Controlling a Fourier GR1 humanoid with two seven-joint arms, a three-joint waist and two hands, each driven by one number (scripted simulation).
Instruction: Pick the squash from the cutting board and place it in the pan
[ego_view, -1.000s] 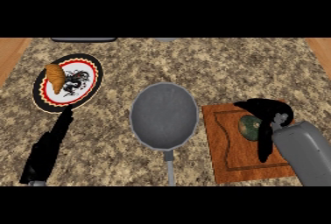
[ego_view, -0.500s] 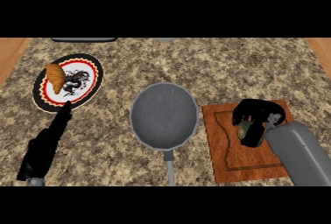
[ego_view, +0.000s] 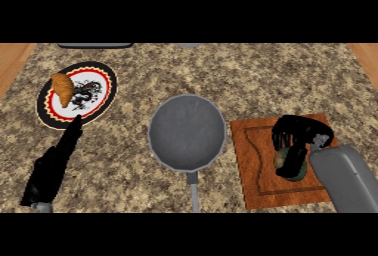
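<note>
The dark green squash (ego_view: 284, 161) lies on the wooden cutting board (ego_view: 258, 170) at the right. My right hand (ego_view: 299, 135) sits on top of it with fingers curled down around it, hiding most of it. The grey pan (ego_view: 187, 131) stands in the middle of the counter, its handle pointing toward me, with nothing in it. My left hand (ego_view: 53, 165) rests at the lower left, fingers straight and pointing up toward a plate.
A round patterned plate (ego_view: 92, 97) with a croissant (ego_view: 63, 89) sits at the far left. Wooden counter edges show at both far sides, and dark items line the back edge.
My right hand has come down and nearer over the squash, and its fingers have closed around it. The left hand has shifted slightly.
</note>
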